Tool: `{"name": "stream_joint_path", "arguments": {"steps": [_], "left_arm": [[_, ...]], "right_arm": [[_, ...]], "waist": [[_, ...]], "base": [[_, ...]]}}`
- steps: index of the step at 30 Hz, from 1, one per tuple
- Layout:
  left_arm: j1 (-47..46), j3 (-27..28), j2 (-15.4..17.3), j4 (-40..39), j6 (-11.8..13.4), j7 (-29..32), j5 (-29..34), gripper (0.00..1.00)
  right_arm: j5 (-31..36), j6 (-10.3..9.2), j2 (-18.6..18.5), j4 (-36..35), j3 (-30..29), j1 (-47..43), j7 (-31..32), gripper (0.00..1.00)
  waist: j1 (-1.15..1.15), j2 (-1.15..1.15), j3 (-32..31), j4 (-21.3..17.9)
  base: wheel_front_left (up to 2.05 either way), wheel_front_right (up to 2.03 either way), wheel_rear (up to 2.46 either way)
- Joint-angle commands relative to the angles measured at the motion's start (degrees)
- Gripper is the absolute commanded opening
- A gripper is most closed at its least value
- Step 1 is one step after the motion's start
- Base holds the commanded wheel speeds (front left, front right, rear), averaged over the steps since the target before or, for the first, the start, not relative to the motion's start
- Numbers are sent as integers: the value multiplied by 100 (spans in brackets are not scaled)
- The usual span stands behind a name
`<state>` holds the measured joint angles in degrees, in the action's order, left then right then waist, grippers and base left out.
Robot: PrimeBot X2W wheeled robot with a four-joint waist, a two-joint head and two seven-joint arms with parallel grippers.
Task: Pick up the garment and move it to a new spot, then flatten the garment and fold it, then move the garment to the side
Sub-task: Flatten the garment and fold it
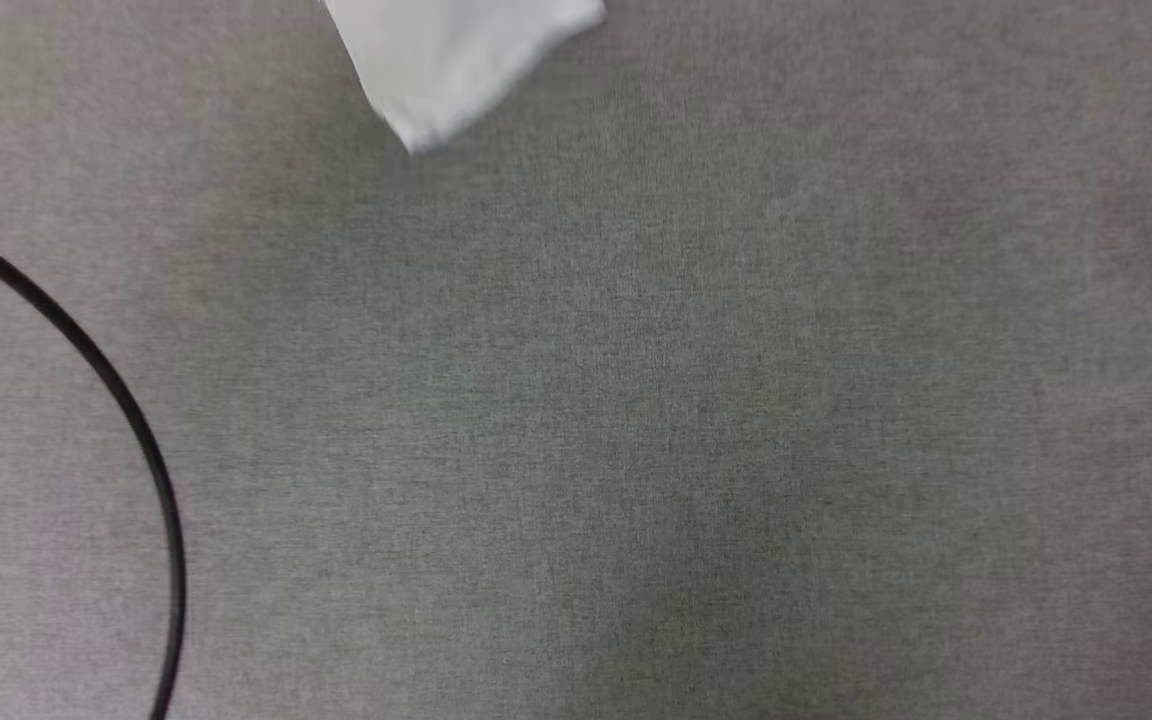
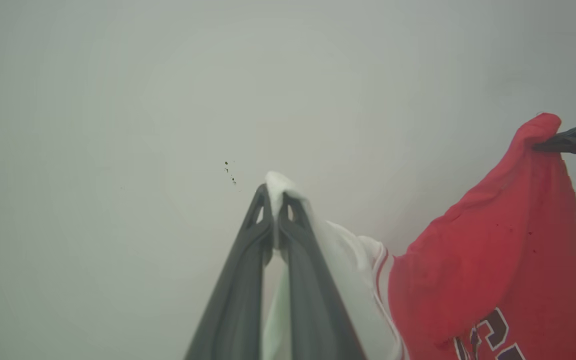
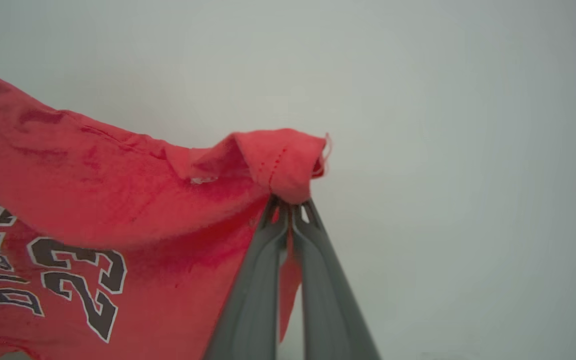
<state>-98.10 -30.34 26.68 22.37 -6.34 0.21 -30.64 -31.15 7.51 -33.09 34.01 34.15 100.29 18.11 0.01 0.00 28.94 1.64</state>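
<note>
The garment, a red T-shirt with white sleeves and black white-outlined print, hangs in the air between both grippers against a pale wall. My left gripper is shut on the edge of a white sleeve. The right gripper is shut on a bunched red edge of the garment, whose "23" print hangs to its left. In the left wrist view the right gripper reaches in from the right edge, pinching the red cloth's top corner. In the head view a white part of the garment dangles at the top edge.
Below lies a broad grey fabric-covered surface. A thin black cable curves across its left side, from the left edge down to the bottom edge.
</note>
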Motion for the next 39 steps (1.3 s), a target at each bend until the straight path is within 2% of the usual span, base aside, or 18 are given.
{"name": "stream_joint_path", "arguments": {"steps": [1, 9, 13, 18, 27, 35, 39], "left_arm": [[-282, 43, -4, 151, -16, -29, -15, 0], [-1292, -143, -15, 1142, -98, -263, -85, 0], [-1338, -262, -61, 1435, -102, -410, -172, 0], [-990, -809, -50, 1657, -104, -534, -367, 0], [266, -1637, 130, 1644, -105, -808, -1023, 0], [1900, -2194, 581, 1283, -106, -1114, -1400, 0], [2878, -2363, 645, 926, 46, -1242, -1521, 0]], "right_arm": [[62, -4, 86, 107, -16, 272, -44, 0], [247, -3, 306, 730, 112, 1007, -395, 0], [192, -4, 366, 893, 340, 944, -449, 0], [-64, -4, 436, 1056, 802, 618, -522, 0], [-694, -4, 427, 1249, 1626, -588, -828, 0], [-1278, -4, 335, 1022, 2388, -1827, -1178, 0], [-1605, -4, 140, 790, 2690, -2488, -1452, 0]], "waist": [[-1, 0, 237, -24], [-1, 0, 623, -58], [-1, 0, 694, -67], [-1, 0, 710, -79], [-1, 0, 345, -56], [-1, 0, -282, -119], [-1, 0, -657, -78]], "base": [[0, 0, 0], [0, 0, 0], [0, 0, 0], [0, 0, 0], [0, 0, 0], [0, 0, 0], [0, 0, 0]]}}
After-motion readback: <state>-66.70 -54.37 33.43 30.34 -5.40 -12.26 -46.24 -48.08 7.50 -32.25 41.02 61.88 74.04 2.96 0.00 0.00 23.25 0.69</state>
